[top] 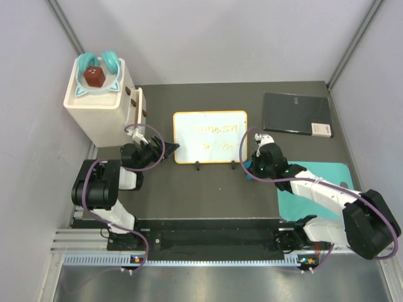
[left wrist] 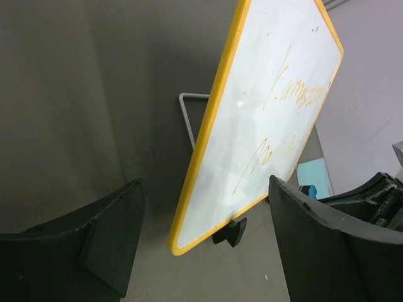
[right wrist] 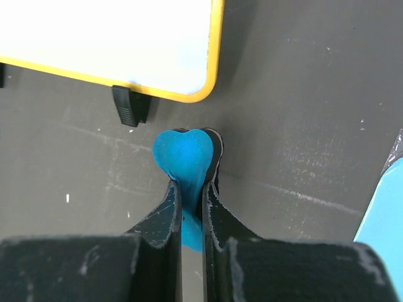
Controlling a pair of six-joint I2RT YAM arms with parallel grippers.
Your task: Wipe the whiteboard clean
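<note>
Sitting just ahead of spread left fingers [left wrist: 94,251], whiteboard [left wrist: 271,126], untouched

A cream box [top: 101,110] was set at the far left corner of the dark tabletop [top: 208,195]. It was topped by teal headphones [top: 80,82], between which a dark red block [top: 94,77] was held. A dark grey slab [top: 293,112] with a white label [top: 321,129] was laid far right, and a teal mat [top: 334,172] nearer.

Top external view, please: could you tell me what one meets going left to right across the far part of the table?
Cream box → whiteboard → dark grey slab.
</note>
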